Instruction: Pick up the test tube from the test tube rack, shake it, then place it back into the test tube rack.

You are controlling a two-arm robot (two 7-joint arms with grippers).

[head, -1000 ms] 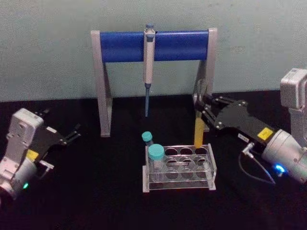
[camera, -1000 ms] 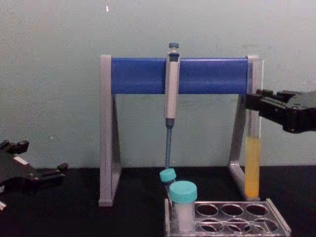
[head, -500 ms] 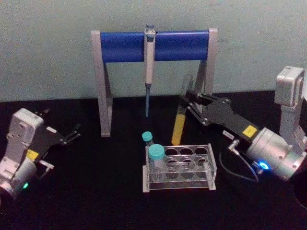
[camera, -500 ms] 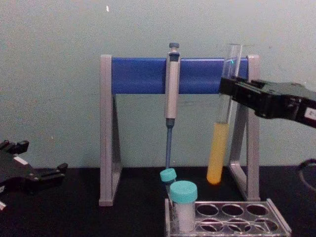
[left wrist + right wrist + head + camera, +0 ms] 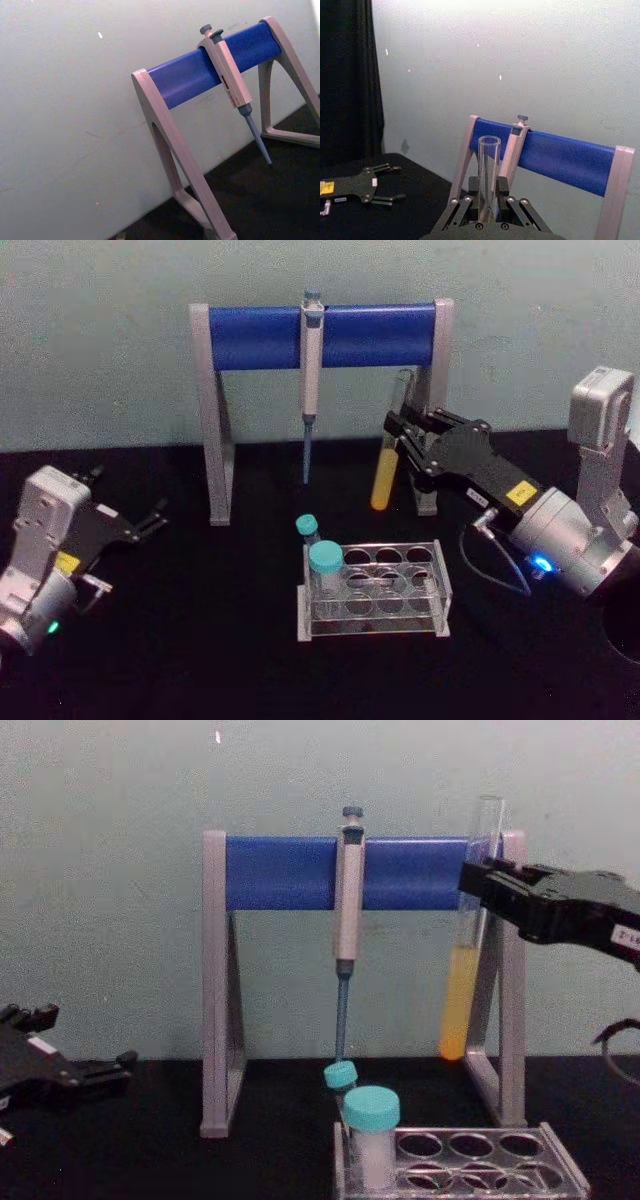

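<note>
**Test tube held aloft by the right gripper, clear of its rack.**
The right gripper (image 5: pixel 401 430) is closed on the upper part of the test tube (image 5: pixel 384 476), whose open mouth rises above the fingers. The tube hangs slightly tilted, with yellow liquid in its lower part and its round bottom above the desk (image 5: pixel 200 640). It is above and behind the test tube rack (image 5: pixel 443 590), just in front of the right leg of the pipette stand (image 5: pixel 250 337), on which a pipette (image 5: pixel 310 360) hangs. The rack holds a wide teal-capped tube (image 5: pixel 325 562) and a small teal-capped tube (image 5: pixel 307 528) at its left end. The left gripper (image 5: pixel 155 518) rests low at the left with its fingers spread, well apart from the rack.
</note>
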